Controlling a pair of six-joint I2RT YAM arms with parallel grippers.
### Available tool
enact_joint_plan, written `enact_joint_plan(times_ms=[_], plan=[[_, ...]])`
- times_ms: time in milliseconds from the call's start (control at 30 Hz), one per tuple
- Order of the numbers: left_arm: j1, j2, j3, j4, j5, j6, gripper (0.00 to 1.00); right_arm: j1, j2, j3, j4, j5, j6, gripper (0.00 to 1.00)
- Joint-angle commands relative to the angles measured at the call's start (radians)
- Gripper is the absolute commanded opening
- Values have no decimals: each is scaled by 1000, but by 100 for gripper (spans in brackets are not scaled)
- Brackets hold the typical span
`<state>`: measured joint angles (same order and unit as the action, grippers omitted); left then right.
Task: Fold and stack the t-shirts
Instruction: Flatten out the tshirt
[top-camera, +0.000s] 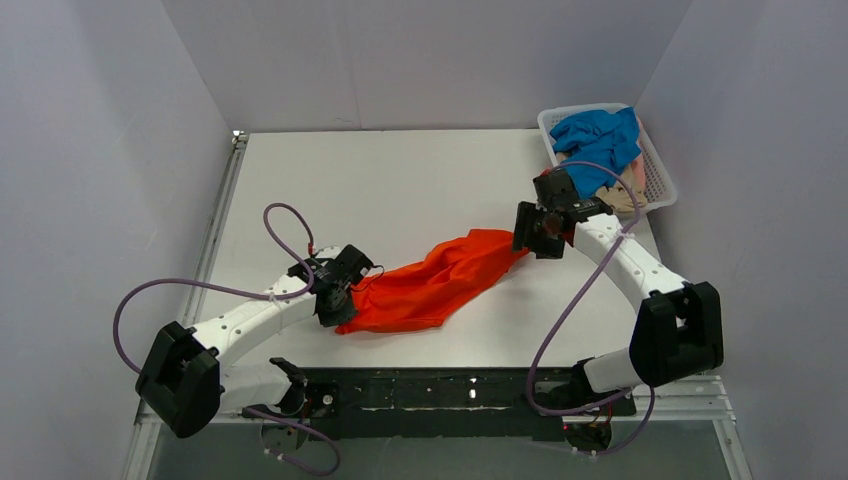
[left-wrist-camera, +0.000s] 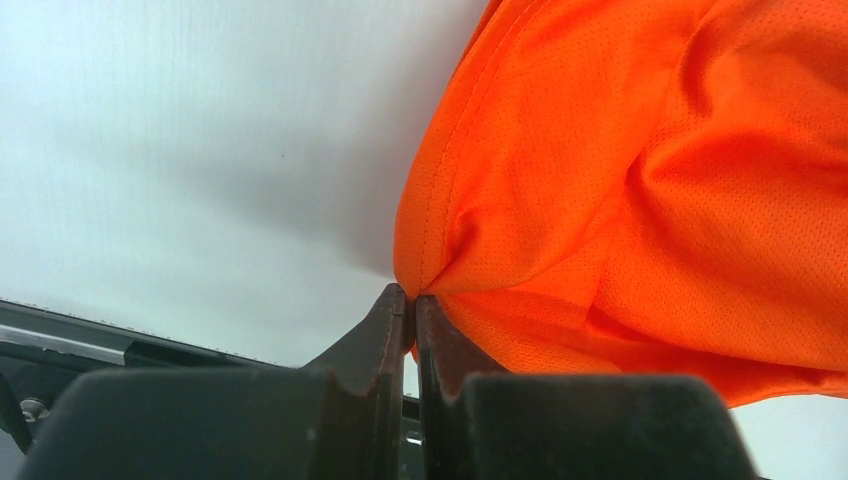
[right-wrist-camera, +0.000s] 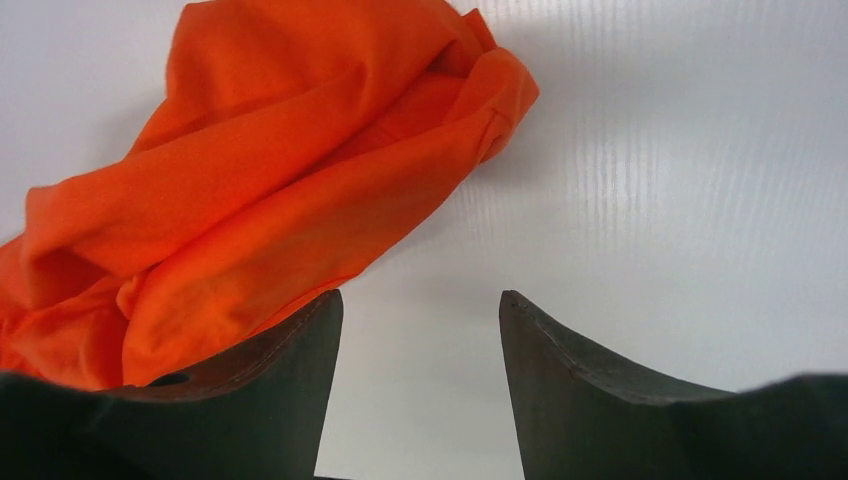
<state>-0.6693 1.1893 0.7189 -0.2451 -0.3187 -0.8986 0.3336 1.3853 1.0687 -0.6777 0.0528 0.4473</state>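
Cloth is pinched at the near end: the left gripper (left-wrist-camera: 410, 300) has its jaws pressed together on a seamed edge of the orange-red t-shirt (top-camera: 440, 280), low over the white table (top-camera: 400, 180) and close to the arm bases. From that pinch the shirt runs out as a bunched rope, its long axis slanting from near-left to far-right. At the far end sits the right gripper (right-wrist-camera: 420, 330), jaws wide apart with nothing between them. In its wrist view the cloth lies ahead and off beside one finger, not in the gap. So the right arm is nearer the free end, and a grab there looks to need a sideways shift toward the cloth. Collar, sleeves and corners are lost in the folds. Farthest back, in the right corner, the white mesh basket (top-camera: 660, 185) holds a blue t-shirt (top-camera: 600, 140) over a beige-pink t-shirt (top-camera: 625, 198), which is mostly hidden.
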Motion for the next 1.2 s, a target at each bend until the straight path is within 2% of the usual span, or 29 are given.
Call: enact_joint_plan(times_ms=[0, 133, 267, 500, 533, 567, 600, 633, 700, 733, 900, 1067, 1167], plan=[[7, -3, -17, -134, -34, 10, 0, -4, 53, 46, 47, 59, 82, 66], [8, -3, -22, -121, -15, 1, 0, -5, 97, 47, 134, 111, 164, 66], [9, 3, -5, -135, -11, -3, 0, -10, 147, 52, 209, 81, 208, 66], [9, 3, -9, -125, 6, -8, 0, -18, 258, 69, 231, 104, 246, 65], [8, 6, -9, -125, 6, -9, 0, -19, 274, 67, 246, 99, 242, 63], [9, 9, -8, -126, 6, -8, 0, -19, 291, 75, 250, 89, 236, 57], [9, 10, -6, -129, 4, -10, 0, -22, 305, 89, 240, 75, 227, 46], [10, 11, -2, -132, 3, -10, 0, -22, 314, 110, 220, 50, 213, 27], [10, 5, 15, -149, -2, -4, 0, -22, 301, 129, 190, 44, 206, 4], [11, 0, 28, -158, -6, 4, 0, -22, 279, 130, 178, 50, 200, 1], [20, -62, 159, -197, -58, 69, 0, -21, 125, 230, -30, 93, 164, 1], [65, -87, 439, -212, -69, 170, 0, -21, 28, 434, -238, 115, 99, 1], [69, -108, 587, -236, -85, 237, 0, -22, -49, 535, -291, 105, 64, 1]])
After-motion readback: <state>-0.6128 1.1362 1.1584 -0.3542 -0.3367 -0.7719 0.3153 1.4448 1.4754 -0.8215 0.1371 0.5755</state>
